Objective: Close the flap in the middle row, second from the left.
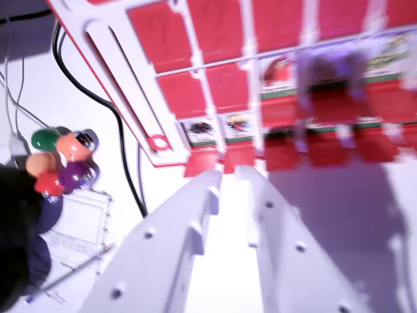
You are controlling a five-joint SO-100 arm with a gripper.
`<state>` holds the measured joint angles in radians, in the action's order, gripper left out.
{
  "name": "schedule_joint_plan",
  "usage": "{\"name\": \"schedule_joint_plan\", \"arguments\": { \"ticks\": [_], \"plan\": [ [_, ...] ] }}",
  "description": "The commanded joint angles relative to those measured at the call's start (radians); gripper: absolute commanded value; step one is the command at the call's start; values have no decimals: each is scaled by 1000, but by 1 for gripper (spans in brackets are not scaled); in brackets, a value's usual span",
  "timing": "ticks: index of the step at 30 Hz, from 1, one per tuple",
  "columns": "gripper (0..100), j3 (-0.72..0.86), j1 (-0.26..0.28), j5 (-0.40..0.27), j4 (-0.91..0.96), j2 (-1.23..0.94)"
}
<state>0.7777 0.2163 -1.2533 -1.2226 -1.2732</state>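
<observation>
the jaws (228, 173), slightly apart and empty, point at the bottom edge of the red flap board (228, 72) lying on the white table (58, 111), and the target flap is shut, so the retreat step appears in hand; next, they need moving further away from the board, blurred here.

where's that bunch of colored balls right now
The colored balls sit at the wrist view's left edge, beside the black cable and left of the red flap board.

White plastic pincer (228, 173) (screw-dotted fingers)
</observation>
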Motion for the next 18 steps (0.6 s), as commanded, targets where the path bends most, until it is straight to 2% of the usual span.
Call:
{"name": "schedule_joint_plan", "arguments": {
  "ticks": [1, 9, 18],
  "plan": [
    [2, 51, -6, -71, -12, -270],
    [2, 296, -23, -170, -17, -560],
    [2, 525, -46, -245, -11, -816]
  ]
}}
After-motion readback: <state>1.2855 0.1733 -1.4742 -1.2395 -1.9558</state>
